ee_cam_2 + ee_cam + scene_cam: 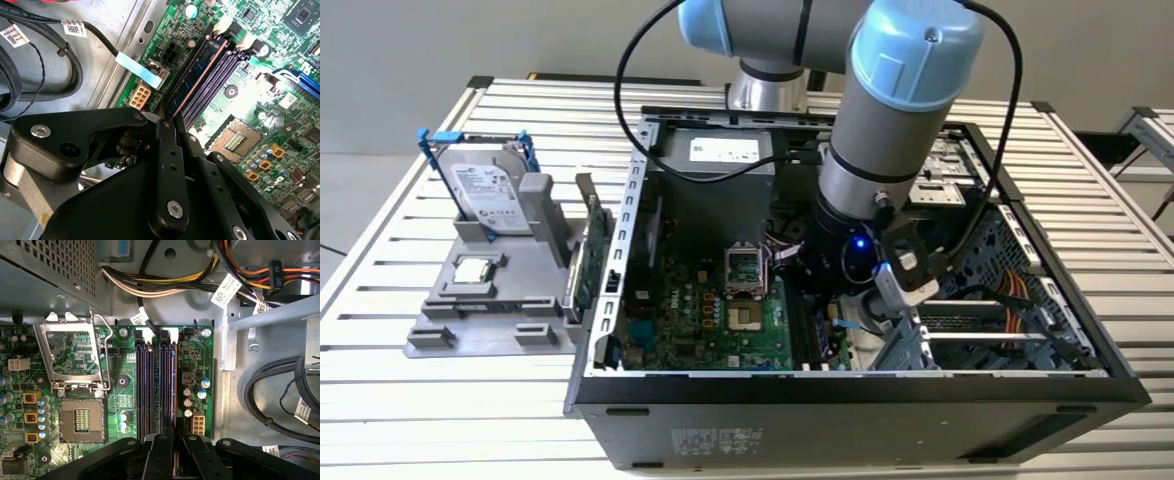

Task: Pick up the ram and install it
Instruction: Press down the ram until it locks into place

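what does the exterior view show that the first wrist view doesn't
The exterior view alone takes in the whole open computer case on the slatted table, the arm reaching down into it, the silver hard drive in its blue-clipped frame and the green expansion card standing outside the case. The first wrist view alone gives the black pincer closed on the ram, edge-on in the memory slots, beside yellow and orange wire bundles. Both show the green motherboard and the open processor socket.

slatted metal table (400, 420), grey wall (400, 50)
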Tool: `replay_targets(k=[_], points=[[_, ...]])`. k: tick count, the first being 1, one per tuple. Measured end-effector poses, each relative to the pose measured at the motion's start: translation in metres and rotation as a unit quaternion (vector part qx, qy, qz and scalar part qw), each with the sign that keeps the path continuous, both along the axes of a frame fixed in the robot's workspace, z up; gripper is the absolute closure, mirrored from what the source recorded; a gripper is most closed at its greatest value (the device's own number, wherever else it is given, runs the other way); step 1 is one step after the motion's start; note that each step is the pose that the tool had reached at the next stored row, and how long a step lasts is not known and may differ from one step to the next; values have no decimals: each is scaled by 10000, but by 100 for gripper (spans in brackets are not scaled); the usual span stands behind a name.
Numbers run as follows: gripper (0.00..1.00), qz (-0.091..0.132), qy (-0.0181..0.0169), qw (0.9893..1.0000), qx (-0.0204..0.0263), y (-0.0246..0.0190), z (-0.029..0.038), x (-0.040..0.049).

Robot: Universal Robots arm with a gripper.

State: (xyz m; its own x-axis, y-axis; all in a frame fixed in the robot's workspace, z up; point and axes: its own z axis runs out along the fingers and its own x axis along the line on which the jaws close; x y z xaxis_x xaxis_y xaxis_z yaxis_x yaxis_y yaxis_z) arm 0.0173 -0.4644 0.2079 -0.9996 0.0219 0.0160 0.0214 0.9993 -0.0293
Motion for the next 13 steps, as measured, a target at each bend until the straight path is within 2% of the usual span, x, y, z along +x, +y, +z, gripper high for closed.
replay_targets(k=[10,11,13], points=[[100,0,0,10000,0,0,-4,0],[0,0,0,10000,2,1,-5,0],[0,0,0,10000,1,0,-5,0]])
